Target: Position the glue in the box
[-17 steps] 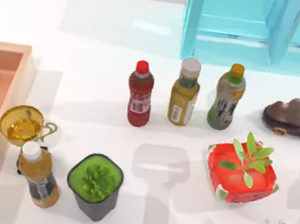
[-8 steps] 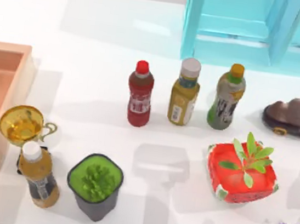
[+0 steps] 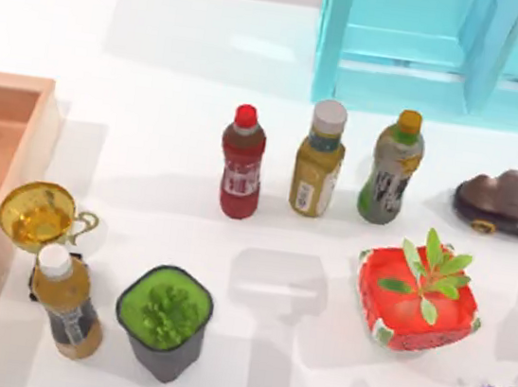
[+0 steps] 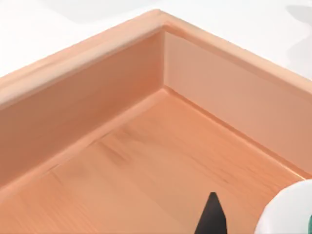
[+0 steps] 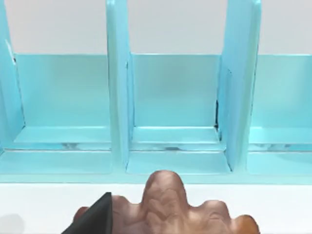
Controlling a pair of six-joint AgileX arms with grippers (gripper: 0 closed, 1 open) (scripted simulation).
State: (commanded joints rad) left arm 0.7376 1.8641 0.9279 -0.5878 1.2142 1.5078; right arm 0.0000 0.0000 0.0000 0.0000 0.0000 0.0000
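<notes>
While the smooth white table (image 3: 182,50) spreads under everything, the teal-blue shelf (image 3: 421,53) stands at its far edge toward the right, its glossy flat panels forming square bays. At the table's left edge lies the box (image 3: 9,208), a shallow rectangular tray of orange-tan wood with thick raised walls and a faint grain on its floor.

A ridged brown rock ornament (image 3: 516,199) sits at the right. Nearer the front are a squarish red pot (image 3: 416,305) with a green sprig and a dark pot (image 3: 164,319) of green moss. Three upright drink bottles stand in a row mid-table: red-capped (image 3: 242,163), white-capped amber (image 3: 319,158) and yellow-capped (image 3: 394,168). Just beside the box wall are a golden two-handled trophy (image 3: 38,214) and another amber bottle (image 3: 65,306).

The glue (image 4: 287,212), a rounded white body, shows over the box floor near an inner corner. The left gripper (image 4: 212,219) is close beside it, and I cannot tell whether it is parted or clamped. The right gripper (image 5: 97,217) hangs over the rock ornament, facing the shelf; its state cannot be told either.
</notes>
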